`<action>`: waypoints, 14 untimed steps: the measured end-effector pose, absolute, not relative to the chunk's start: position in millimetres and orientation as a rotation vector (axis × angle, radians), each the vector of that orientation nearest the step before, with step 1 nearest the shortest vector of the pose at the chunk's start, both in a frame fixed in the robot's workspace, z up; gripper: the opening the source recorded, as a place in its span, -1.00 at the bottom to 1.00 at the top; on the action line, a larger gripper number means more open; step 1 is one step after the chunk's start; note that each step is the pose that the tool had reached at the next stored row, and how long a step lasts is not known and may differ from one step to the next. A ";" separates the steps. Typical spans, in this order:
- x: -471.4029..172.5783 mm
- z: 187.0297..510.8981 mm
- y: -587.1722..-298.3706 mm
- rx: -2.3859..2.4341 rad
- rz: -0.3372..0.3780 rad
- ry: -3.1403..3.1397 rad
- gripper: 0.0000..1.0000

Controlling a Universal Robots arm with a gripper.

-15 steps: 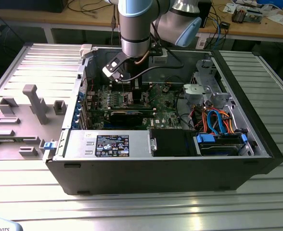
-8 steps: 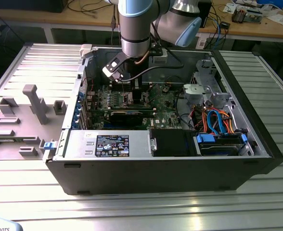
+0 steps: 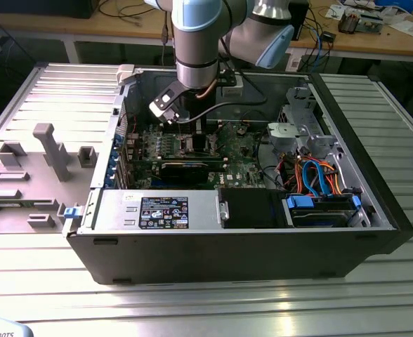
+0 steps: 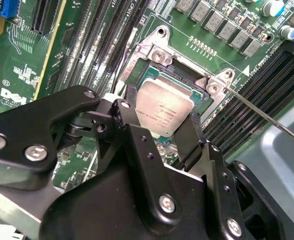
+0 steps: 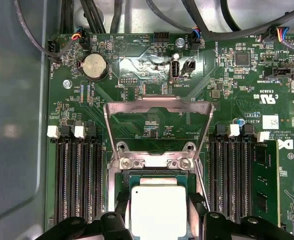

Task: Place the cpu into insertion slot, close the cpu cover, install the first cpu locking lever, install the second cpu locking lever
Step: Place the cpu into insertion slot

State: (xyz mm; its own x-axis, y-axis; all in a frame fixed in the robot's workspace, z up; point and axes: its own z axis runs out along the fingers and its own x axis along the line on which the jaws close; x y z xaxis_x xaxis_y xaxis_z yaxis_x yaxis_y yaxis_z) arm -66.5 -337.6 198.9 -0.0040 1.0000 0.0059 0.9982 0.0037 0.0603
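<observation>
In both wrist views my gripper (image 4: 159, 120) (image 5: 158, 209) is shut on the cpu (image 4: 163, 111) (image 5: 158, 212), a flat square chip with a shiny silver top. One black finger (image 4: 128, 102) presses against each of two opposite edges. The cpu sits level at the insertion slot (image 4: 186, 80) (image 5: 154, 174); I cannot tell whether it rests in it or hovers just above. The cpu cover (image 5: 157, 103), a thin silver frame, stands swung open beyond the slot. A thin locking lever (image 4: 267, 120) sticks out unlatched beside the slot. In the exterior view the gripper (image 3: 186, 132) reaches down onto the motherboard (image 3: 241, 165).
Long black memory slots (image 5: 79, 175) (image 5: 232, 175) flank the socket on both sides. A black expansion card (image 3: 185, 169) lies in front of the socket. The power supply (image 3: 157, 210), drive cage (image 3: 319, 207) and case walls (image 3: 375, 175) hem in the arm. Cables (image 5: 212, 25) cross the board's far edge.
</observation>
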 end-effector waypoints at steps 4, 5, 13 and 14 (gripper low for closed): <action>-66.5 198.6 -337.6 2.190 0.073 2.198 0.08; -66.4 198.9 -337.6 2.189 0.073 2.198 0.08; -66.5 200.2 -337.6 2.201 0.073 2.187 0.08; -66.4 199.6 -337.5 2.203 0.073 2.185 0.08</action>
State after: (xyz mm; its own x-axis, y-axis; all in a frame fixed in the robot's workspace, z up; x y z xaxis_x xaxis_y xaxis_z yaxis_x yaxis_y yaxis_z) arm -66.4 -337.5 199.6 0.0083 0.9999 0.0066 0.9982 -0.0086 0.0602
